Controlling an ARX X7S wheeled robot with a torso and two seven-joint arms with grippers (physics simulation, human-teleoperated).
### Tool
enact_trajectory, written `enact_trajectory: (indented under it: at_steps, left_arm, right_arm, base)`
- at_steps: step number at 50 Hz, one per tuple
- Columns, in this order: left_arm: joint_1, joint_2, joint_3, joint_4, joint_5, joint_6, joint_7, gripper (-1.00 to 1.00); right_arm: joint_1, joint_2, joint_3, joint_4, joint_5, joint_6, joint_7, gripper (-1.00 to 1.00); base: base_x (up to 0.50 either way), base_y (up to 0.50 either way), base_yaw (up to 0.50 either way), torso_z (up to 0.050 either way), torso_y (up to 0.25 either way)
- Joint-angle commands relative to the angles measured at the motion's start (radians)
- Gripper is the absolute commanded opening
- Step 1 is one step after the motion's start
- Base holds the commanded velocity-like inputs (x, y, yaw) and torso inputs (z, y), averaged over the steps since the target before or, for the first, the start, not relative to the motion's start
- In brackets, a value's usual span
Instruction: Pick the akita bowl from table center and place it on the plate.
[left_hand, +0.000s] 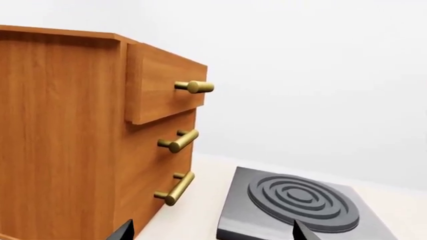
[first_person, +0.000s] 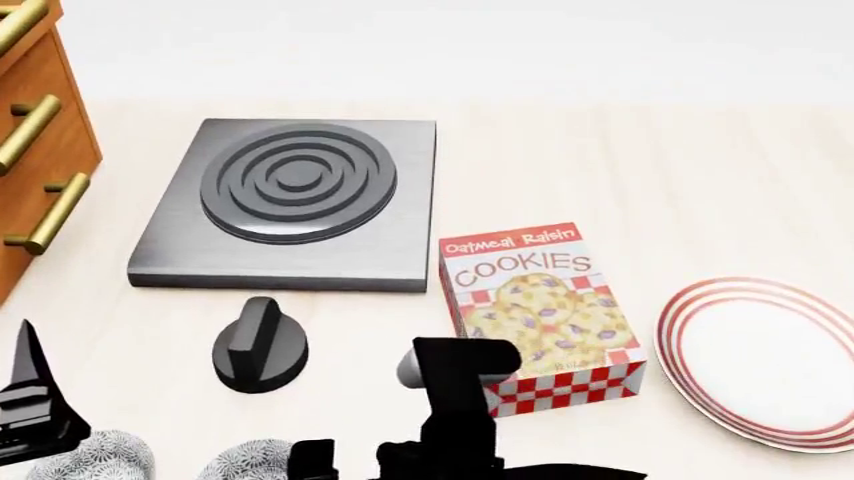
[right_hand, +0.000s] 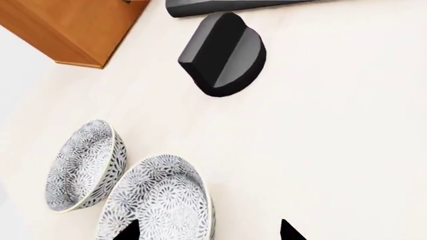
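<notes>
Akita bowl (right_hand: 157, 200) sits beside its twin (right_hand: 83, 165) on the table (right_hand: 333, 150), under the right gripper (right_hand: 207, 231), whose jaws are spread and empty; left gripper (left_hand: 210, 232) likewise.

From my head camera, one readable label, a red-and-white checked cookie box (first_person: 541, 318) lying flat on the table, "Oatmeal Raisin" above "COOKIES", I read nothing elsewhere.
</notes>
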Motion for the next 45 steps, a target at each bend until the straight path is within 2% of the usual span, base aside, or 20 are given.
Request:
enact_trajectory:
  at_steps: [1, 11, 45]
  left_arm:
    - [0.005, -0.007, -0.002, 0.018, -0.016, -0.008, -0.004, 1.00]
    - [0.003, -0.010, 0.001, 0.019, -0.024, -0.010, -0.006, 1.00]
    - [0.010, -0.023, 0.002, 0.033, -0.040, -0.007, -0.019, 1.00]
  right_arm:
    - [0.022, 0.004, -0.042, 0.063, -0.021, -0.024, -0.030, 1.00]
    - [0.052, -0.005, -0.095, 0.158, -0.051, -0.063, -0.085, 1.00]
    - [0.081, -0.024, -0.177, 0.236, -0.054, -0.097, -0.145, 1.00]
  base:
    - [0.00, 0.00, 0.00, 0.000, 0.000]
    - [0.00, 0.00, 0.00, 0.000, 0.000]
    - [0.00, 0.00, 0.00, 0.000, 0.000]
